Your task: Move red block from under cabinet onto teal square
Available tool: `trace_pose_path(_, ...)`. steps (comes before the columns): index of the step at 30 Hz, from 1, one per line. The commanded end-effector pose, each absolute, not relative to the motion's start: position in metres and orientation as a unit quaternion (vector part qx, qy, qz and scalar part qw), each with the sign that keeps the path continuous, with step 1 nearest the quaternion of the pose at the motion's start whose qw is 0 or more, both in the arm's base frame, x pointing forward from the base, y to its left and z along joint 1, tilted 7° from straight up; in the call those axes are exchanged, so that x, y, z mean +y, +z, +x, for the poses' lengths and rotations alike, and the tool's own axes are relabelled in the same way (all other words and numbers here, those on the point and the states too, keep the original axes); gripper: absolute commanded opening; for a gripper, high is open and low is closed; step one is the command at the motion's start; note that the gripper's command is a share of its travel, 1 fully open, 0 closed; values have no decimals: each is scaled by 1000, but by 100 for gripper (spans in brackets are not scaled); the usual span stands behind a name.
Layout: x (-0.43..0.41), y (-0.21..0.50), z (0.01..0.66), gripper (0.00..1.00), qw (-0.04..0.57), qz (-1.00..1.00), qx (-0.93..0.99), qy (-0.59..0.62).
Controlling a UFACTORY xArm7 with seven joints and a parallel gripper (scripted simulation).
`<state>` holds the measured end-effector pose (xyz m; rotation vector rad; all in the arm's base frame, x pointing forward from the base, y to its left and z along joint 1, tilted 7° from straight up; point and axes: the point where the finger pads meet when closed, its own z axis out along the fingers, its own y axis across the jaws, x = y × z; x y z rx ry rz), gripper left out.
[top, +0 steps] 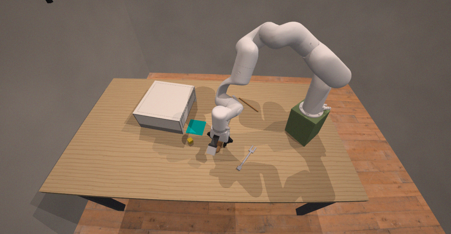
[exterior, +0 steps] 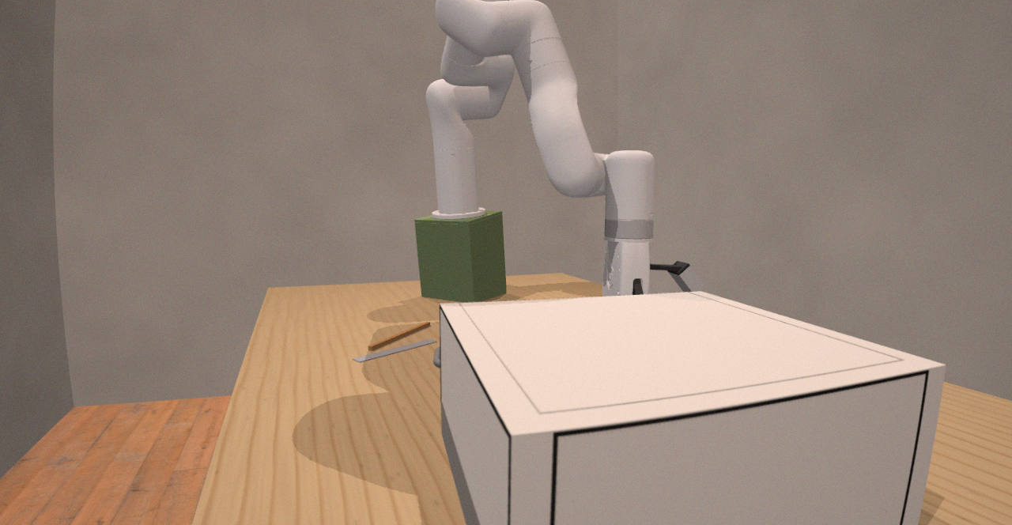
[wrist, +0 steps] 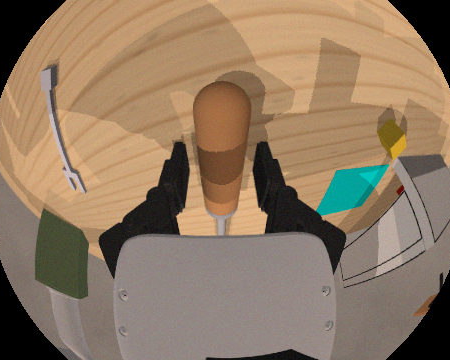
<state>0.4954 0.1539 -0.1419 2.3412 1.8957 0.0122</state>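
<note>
A thin sliver of the red block (wrist: 400,190) shows in the gap under the white cabinet (top: 164,106), on the side facing the teal square (top: 196,127); too little is visible to tell its long axis or heading. The gripper (wrist: 220,152), out from the cabinet beyond the square, is spread, its fingers on either side of a wooden tool handle (wrist: 221,120) without pinching it. The handle's length runs straight out between the fingers.

Table (top: 94,169): cabinet (top: 164,101), fork (top: 246,158), stick (top: 248,104).
</note>
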Motion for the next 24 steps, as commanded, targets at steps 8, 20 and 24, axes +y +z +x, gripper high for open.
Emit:
trace_pose_path(8, 155, -144, 497, 58, 65, 775, 628, 6)
trace_pose_path(20, 155, -144, 497, 58, 65, 775, 628, 6)
trace_pose_path(24, 155, -144, 497, 0, 65, 775, 628, 6)
